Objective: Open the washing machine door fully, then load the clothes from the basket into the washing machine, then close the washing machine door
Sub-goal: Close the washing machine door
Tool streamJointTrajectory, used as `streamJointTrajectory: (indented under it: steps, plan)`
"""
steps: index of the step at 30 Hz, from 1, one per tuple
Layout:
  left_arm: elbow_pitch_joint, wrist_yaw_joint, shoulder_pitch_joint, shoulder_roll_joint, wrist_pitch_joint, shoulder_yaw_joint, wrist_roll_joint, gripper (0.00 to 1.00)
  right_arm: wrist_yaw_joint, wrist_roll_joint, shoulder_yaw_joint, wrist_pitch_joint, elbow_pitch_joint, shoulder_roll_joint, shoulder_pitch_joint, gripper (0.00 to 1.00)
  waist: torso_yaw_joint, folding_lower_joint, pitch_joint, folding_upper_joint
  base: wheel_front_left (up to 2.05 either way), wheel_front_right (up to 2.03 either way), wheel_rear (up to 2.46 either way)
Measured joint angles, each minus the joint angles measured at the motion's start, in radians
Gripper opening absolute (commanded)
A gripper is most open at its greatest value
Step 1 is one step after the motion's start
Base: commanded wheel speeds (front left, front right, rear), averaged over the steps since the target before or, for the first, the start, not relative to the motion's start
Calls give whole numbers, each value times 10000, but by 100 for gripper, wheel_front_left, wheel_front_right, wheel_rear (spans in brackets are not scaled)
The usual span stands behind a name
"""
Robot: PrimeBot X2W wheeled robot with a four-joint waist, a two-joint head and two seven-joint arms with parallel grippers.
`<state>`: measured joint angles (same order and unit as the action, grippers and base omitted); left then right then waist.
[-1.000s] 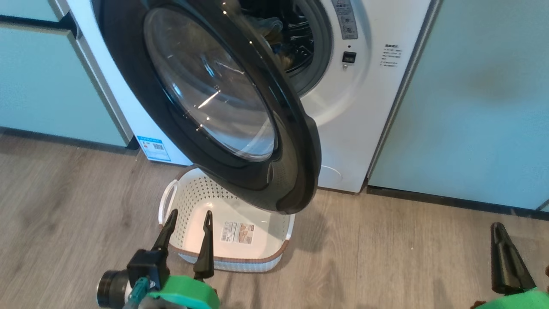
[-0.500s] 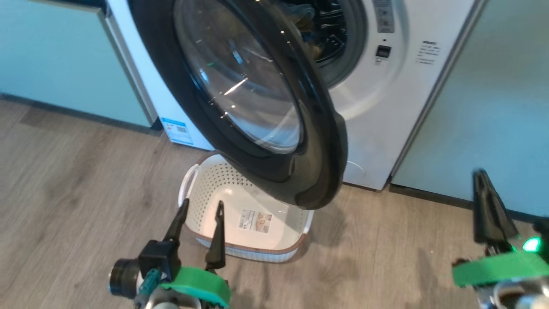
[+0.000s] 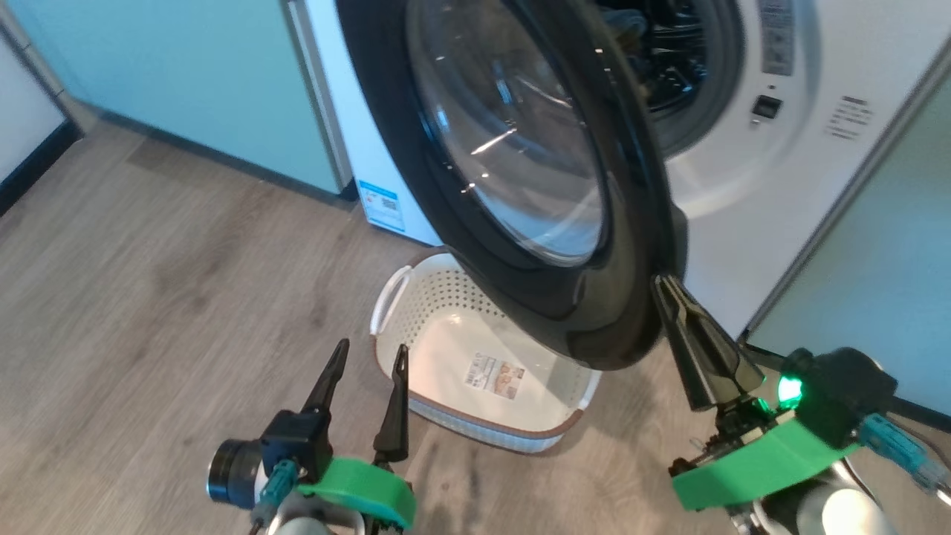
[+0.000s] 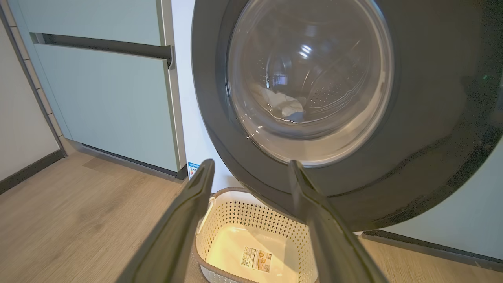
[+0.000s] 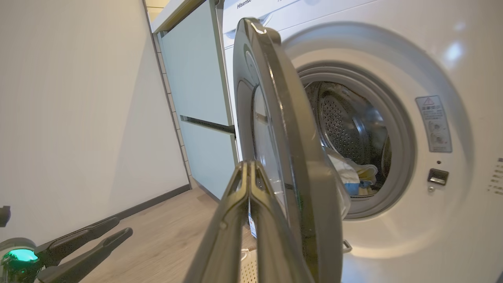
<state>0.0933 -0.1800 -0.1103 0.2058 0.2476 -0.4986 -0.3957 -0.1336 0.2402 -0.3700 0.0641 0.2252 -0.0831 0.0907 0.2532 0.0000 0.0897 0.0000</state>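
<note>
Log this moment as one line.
washing machine door: half open | clothes: in washing machine | basket: empty | left gripper: open, near basket | right gripper: shut, at door edge, contact unclear | remaining: close door

- left gripper (image 3: pixel 371 348): lower left of head view, fingers spread apart, pointing up frame, leaning slightly right
- left wrist collar (image 3: pixel 362 487): green, at bottom edge
- left wrist view: fingers (image 4: pixel 180 224) splayed wide from bottom edge
- right gripper (image 3: pixel 663 290): lower right of head view, fingers pressed into one wedge, tilted up-left
- right wrist collar (image 3: pixel 747 462): green
- wrist light (image 3: pixel 789 387): lit green
</note>
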Motion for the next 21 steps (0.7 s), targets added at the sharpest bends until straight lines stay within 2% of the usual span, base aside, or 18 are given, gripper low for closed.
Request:
streamJointTrajectory:
  steps: [10,21]
  plan:
    - [92,130,-92,-132,2,-159,86,100,0,234,-196,65,-1392,-69,585,0,662,0,78,0,0,0,0]
    - [224,299,-226,-309,2,-176,263,100,0,343,-215,330,-2861,19,1125,0,856,0,41,0,0,0,0]
